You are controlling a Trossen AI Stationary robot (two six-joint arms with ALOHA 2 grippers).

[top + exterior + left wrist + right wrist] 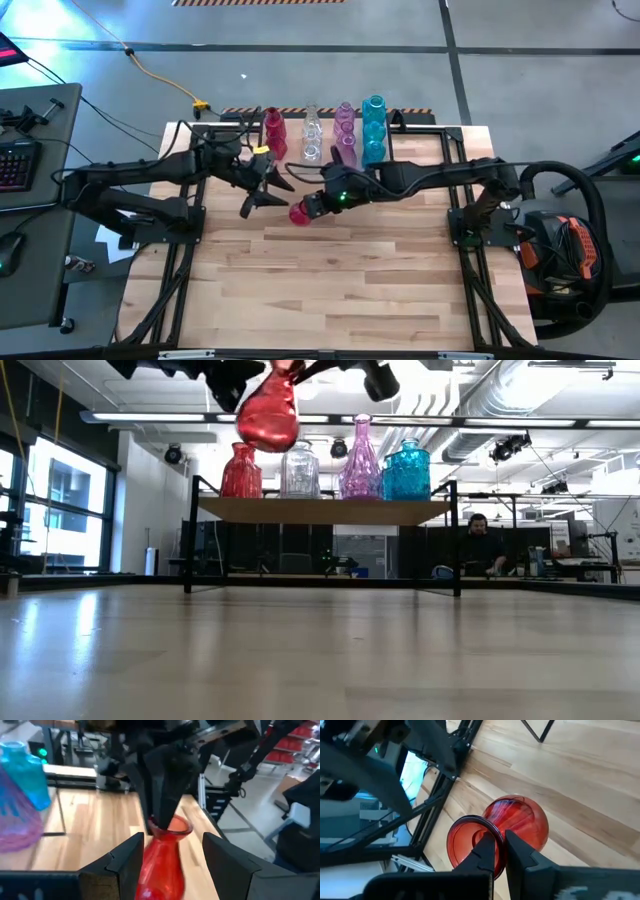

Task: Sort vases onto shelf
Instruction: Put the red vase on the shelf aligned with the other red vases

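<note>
Aloft: red vase pinched by its rim

Right pincer (501, 851) is clamped on the rim of a bulbous red vase (517, 822), held above the tabletop (330, 280) in front of the shelf (325, 510). Left pincer (172, 852) flanks that vase, fingers apart. Only the low view shows the vase clear of the tabletop.

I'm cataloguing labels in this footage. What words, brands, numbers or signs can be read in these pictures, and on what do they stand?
No readable text in any view.
The red vase held by the right gripper, the vases on the shelf and the table carry no lettering.
The keyboard has keys too small to read.
The striped strip on the floor is only hazard stripes.
</note>
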